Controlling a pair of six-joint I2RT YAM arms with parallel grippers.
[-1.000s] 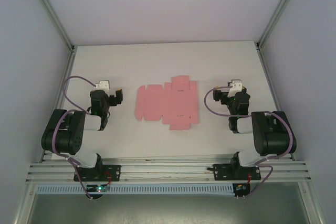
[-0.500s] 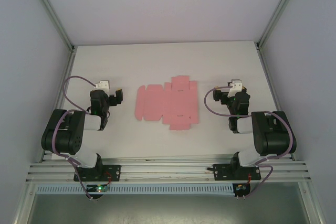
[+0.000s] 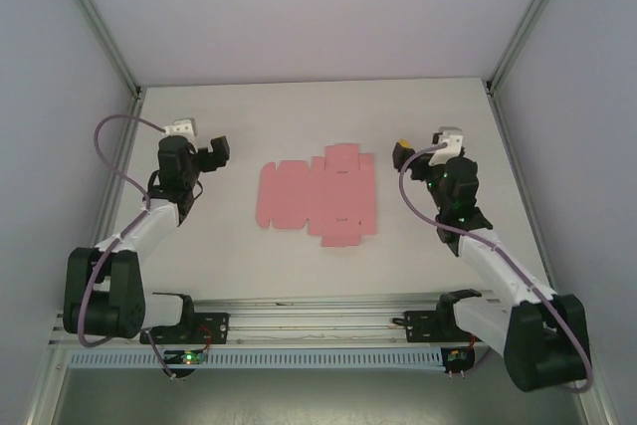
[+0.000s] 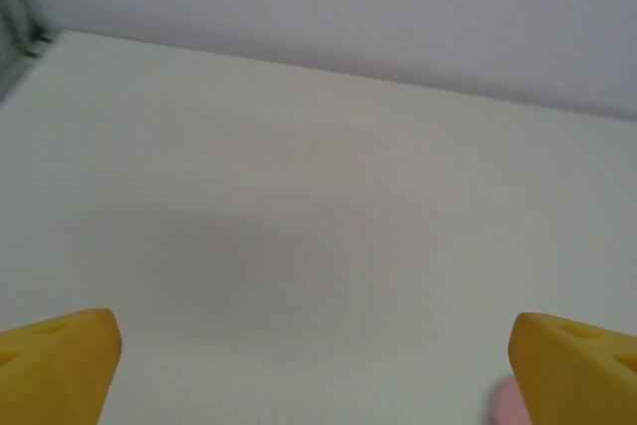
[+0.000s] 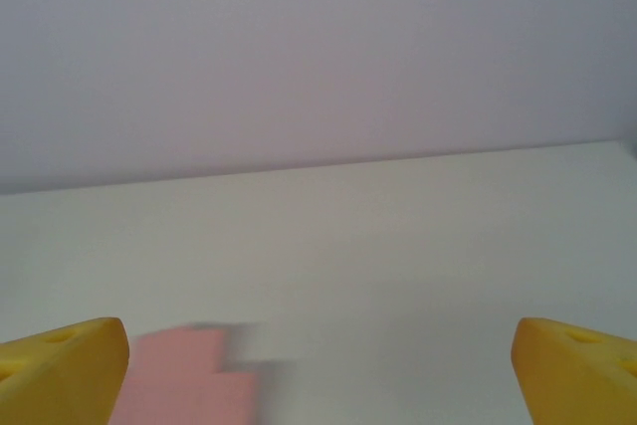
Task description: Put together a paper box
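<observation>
While the paper box [image 3: 317,196], a flat pink die-cut card sheet with flaps and tabs, lies unfolded at the middle of the white table [image 3: 299,116], we judge the task to be at its very start: no flap is raised.

In the top view, the left gripper [image 3: 216,151] hangs toward the surface's left edge and the right gripper [image 3: 402,154] toward its right edge. Each is beside the sheet but apart from it and holds nothing.

In the left wrist view, the left gripper [image 4: 314,365] has its yellow fingertips [image 4: 55,360] wide apart over bare surface. A blurred pink sliver is cut off at the bottom.

In the right wrist view, the right gripper [image 5: 318,370] likewise stands wide apart, with a blurred corner of the pink card low on the left.

Next, we think, a gripper must come down to a flap edge and catch thin card that lies flat and offers little to grip. The fold lines are too faint to make out.
</observation>
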